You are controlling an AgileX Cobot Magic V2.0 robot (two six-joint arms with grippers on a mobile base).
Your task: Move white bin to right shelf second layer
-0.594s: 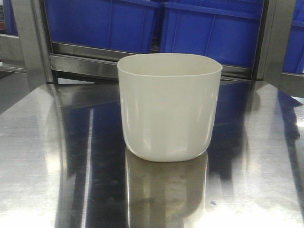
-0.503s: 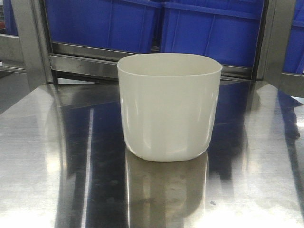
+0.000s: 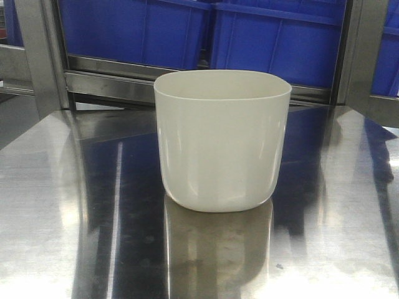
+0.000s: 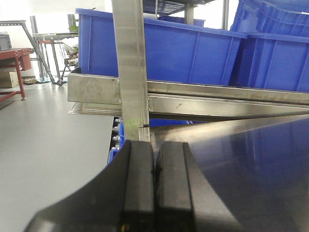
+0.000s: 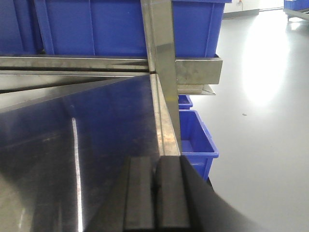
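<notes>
Nothing has moved since the earlier frame. Your white bin (image 3: 221,140) stands upright in the middle of the steel tabletop (image 3: 56,237), with blue crates (image 3: 274,43) behind it.

In the left wrist view, the left gripper (image 4: 154,150) has its jaws pressed together and empty. It sits at the table's left edge beside a steel post (image 4: 130,72), with no bin in sight.

In the right wrist view, the right gripper (image 5: 155,164) is likewise closed and empty, at the right edge.

So the bin lies inward, between the two, and you can't tell which arm is nearer.

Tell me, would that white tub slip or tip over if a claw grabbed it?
Probably slippery: the white bin has glossy, handle-less walls. Likely stiff and light, as it looks like moulded plastic. Pushed, it might slide rather than tip on the polished steel table.
</notes>
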